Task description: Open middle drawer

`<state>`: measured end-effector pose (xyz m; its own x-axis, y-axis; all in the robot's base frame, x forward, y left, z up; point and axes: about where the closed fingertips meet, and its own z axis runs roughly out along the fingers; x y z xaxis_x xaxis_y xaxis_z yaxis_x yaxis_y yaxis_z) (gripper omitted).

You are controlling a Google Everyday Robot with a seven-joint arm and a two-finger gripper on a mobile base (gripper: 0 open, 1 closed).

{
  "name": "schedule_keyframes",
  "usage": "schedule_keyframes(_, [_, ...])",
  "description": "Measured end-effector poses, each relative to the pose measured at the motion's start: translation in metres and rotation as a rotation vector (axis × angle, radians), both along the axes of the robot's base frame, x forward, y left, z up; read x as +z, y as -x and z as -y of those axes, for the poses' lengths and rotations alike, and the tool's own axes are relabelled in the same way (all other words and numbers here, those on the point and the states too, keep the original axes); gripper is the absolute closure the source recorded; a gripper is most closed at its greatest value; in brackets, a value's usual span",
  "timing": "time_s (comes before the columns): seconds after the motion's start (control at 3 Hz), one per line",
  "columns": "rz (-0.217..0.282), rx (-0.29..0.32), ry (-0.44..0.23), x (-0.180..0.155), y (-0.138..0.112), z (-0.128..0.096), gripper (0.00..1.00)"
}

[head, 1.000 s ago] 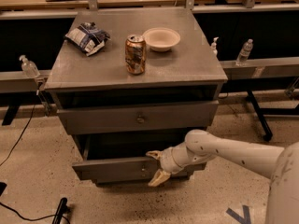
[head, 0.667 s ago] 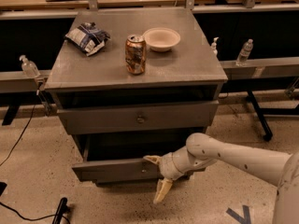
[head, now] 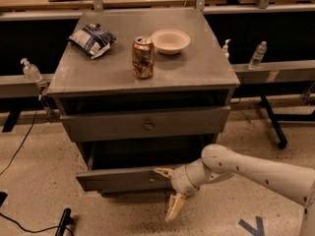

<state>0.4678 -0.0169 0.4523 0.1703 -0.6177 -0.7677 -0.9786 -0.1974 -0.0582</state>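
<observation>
Noting the middle drawer (head: 118, 179) standing partly out; the claw (head: 166, 194) is spread wide, empty, just at its front. We judge the opening mostly done.

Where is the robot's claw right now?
The gripper is low in the camera view, a little right of centre. It is open at the front of the pulled-out middle drawer, well below the can on the cabinet top.

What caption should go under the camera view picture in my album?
Robot's open gripper at the front of the pulled-out middle drawer; can, bowl and snack bag sit on top.
</observation>
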Motion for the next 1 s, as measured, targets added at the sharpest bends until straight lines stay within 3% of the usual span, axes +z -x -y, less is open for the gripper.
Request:
schedule_keyframes(0.33, [0.027,-0.043,0.029,0.002,-0.013,0.009,0.02])
schedule_keyframes(0.67, [0.073,-0.103,0.082,-0.003,-0.043,0.018,0.03])
schedule_keyframes(1.0, [0.086,-0.127,0.141,-0.017,-0.065,0.020,0.04])
